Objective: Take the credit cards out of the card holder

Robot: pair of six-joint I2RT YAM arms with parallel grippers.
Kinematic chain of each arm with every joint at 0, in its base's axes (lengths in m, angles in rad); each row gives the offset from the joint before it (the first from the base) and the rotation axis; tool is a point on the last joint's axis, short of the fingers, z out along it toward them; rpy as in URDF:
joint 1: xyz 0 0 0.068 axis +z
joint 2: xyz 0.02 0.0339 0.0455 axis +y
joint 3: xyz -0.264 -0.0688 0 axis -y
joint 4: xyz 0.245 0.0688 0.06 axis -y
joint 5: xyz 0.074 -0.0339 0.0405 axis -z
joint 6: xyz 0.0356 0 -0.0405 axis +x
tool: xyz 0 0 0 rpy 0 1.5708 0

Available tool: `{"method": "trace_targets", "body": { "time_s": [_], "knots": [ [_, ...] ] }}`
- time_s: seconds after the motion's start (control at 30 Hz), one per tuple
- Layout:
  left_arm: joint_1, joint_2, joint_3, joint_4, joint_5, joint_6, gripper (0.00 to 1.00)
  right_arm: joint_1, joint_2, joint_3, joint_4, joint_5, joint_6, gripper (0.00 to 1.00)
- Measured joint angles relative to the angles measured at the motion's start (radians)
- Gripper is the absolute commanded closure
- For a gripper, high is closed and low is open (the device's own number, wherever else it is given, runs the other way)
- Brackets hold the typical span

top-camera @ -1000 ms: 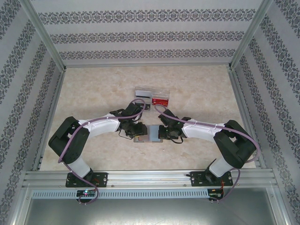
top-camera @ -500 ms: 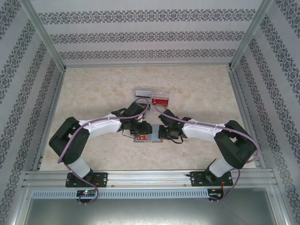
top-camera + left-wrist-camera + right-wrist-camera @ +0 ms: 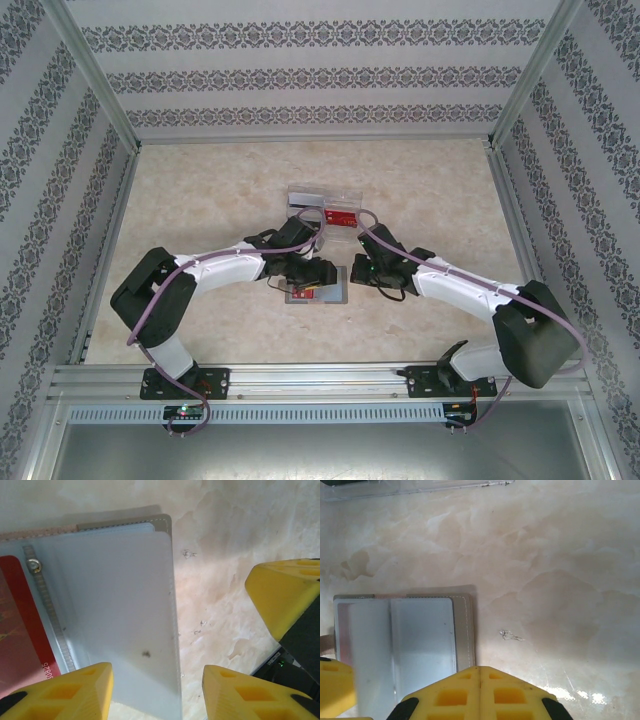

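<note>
Card holder (image 3: 335, 284) lies open, pockets up, on the desk (image 3: 200, 200), just on my side of the clear plastic box (image 3: 300, 190), and more of it is exposed than a second ago. The main change is the right arm. A moment back its jaws sat against the holder's right edge. Now the right gripper (image 3: 480, 692) has drawn off sideways, no closer to the box, with its jaws closed together on nothing and bare desk showing between them and the holder. Meanwhile the left gripper (image 3: 157, 690) has slid in over the holder, on the side nearer the box, and its jaws have widened. They stand apart, one tip above the pale blue-grey pocket and the other above bare desk, with the holder's right edge lying unpinched in the gap below. A reddish-orange card (image 3: 17, 630) is still tucked into the other page, beyond the spine strip. By my reading no card has come out of this holder yet, and nothing steadies it now, so a pull on that card could drag the whole holder along. Something red (image 3: 343, 213) lies in the box; whether it is a card I cannot tell.
</note>
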Motion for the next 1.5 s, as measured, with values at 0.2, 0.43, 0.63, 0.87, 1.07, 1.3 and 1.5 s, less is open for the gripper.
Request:
{"method": "trace_targets", "body": {
  "time_s": [0.2,0.43,0.63,0.87,1.07,1.3,1.5],
  "knots": [
    [0.0,-0.006,0.0,0.0,-0.003,0.002,0.5,-0.007,-0.012,0.0,-0.014,-0.001,-0.003,1.0],
    [0.001,-0.006,0.005,-0.005,-0.035,0.003,0.57,-0.014,-0.035,0.003,-0.021,-0.023,-0.008,1.0],
    [0.065,-0.058,-0.014,-0.043,-0.082,0.018,0.73,-0.011,-0.031,0.014,-0.004,-0.054,-0.006,1.0],
    [0.177,-0.16,-0.109,-0.082,-0.117,0.048,0.9,0.061,0.067,0.082,0.088,-0.128,-0.002,0.96],
    [0.184,-0.158,-0.168,-0.095,-0.118,0.055,0.9,0.098,0.202,0.146,0.176,-0.227,0.031,0.94],
    [0.184,-0.145,-0.188,-0.075,-0.098,0.05,0.89,0.099,0.276,0.154,0.224,-0.278,0.08,0.91],
    [0.184,-0.138,-0.188,-0.075,-0.086,0.051,0.86,0.098,0.308,0.153,0.255,-0.297,0.106,0.89]
  ]
}}
